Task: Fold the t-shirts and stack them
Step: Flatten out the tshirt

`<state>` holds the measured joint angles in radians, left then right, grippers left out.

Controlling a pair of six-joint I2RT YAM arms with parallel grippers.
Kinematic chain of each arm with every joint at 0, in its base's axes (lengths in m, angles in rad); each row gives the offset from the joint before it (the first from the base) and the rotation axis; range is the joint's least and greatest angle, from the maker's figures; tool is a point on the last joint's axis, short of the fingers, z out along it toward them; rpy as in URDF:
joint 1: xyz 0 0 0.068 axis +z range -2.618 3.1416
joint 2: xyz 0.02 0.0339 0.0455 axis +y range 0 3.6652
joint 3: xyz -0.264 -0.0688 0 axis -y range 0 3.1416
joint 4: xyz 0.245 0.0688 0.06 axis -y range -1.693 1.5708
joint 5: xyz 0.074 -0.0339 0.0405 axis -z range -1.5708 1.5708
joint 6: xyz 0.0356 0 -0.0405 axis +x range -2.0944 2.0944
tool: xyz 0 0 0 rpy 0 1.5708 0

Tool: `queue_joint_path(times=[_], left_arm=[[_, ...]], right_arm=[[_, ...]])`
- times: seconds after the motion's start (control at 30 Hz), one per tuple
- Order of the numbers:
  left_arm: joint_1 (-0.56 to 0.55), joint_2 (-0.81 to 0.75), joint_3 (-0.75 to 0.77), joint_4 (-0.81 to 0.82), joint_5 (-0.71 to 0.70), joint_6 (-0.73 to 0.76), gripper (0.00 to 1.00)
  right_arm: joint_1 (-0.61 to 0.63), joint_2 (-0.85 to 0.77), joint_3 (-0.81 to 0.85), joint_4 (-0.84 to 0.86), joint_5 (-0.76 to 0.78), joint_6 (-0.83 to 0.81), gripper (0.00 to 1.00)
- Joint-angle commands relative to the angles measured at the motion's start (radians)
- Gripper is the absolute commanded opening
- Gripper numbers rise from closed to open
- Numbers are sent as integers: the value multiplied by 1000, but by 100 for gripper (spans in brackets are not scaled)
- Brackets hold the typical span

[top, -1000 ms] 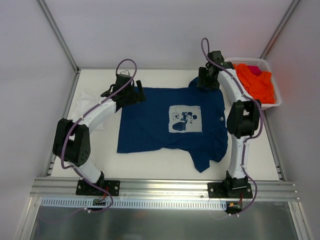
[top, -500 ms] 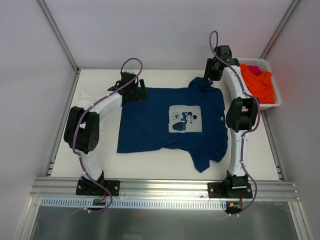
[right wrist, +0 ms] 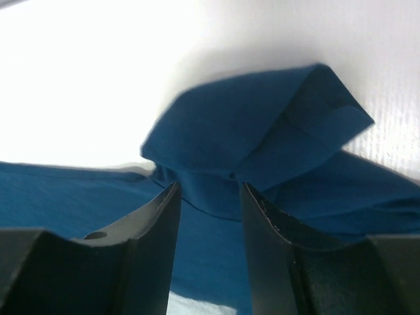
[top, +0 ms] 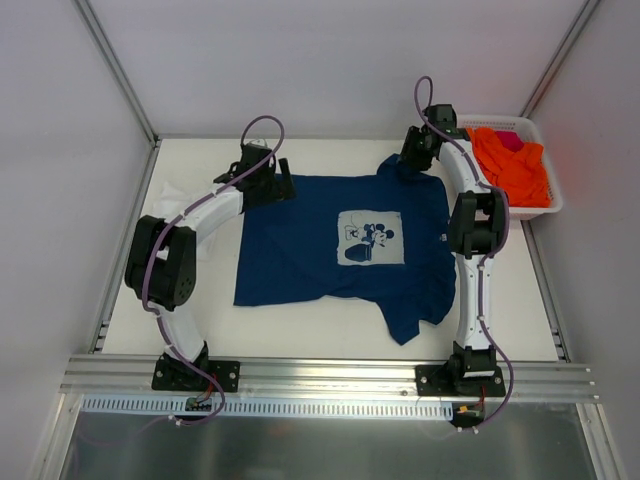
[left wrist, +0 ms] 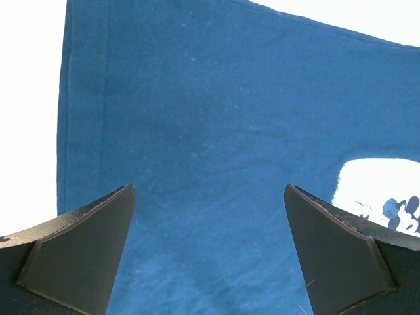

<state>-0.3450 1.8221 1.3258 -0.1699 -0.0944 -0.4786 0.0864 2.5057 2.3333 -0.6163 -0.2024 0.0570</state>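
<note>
**Navy tee spread flat, far sleeve at the right jaws**

A white basket (top: 549, 205) heaped with orange clothes (top: 515, 168) is seen at the far right corner of the table (top: 330, 345), just beside the right arm (top: 478, 225). At the left edge, the white t-shirt (top: 165, 200) is partly hidden under the left arm (top: 205, 212).

The table is matte white and is boxed in by pale walls with slim metal posts. An aluminium rail (top: 330, 375) is fixed along the near edge, and both arm bases are bolted to it.

The navy t-shirt (top: 300, 250) is laid chest-up in the middle of the table, hem to the left and collar to the right. Its pale square print (top: 368, 238) is shown uppermost. The near sleeve is spread flat; the far sleeve is bunched and folded over itself.

The left gripper (left wrist: 209, 190) is held over the far hem corner, fingers spread wide with nothing gripped. The right gripper (right wrist: 210, 187) is set at the far sleeve with its jaws partly closed. Blue cloth is seen between them, but whether it is pinched cannot be told.
</note>
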Motion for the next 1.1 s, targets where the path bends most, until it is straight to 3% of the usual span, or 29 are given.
queue_joint_path(times=[0.0, 0.23, 0.67, 0.87, 1.07], left_arm=[[9, -84, -14, 12, -8, 11, 99], [9, -115, -33, 12, -22, 24, 99], [11, -155, -60, 10, -11, 21, 99], [23, -178, -79, 10, -19, 26, 99], [40, -199, -100, 10, -22, 31, 99]], right_arm=[[-4, -5, 8, 116, -57, 49, 45], [-4, 31, 26, 167, -68, 76, 45], [7, 41, 35, 107, 23, 4, 45], [22, 62, 61, 118, 17, 15, 32], [41, 79, 72, 132, 21, 24, 24]])
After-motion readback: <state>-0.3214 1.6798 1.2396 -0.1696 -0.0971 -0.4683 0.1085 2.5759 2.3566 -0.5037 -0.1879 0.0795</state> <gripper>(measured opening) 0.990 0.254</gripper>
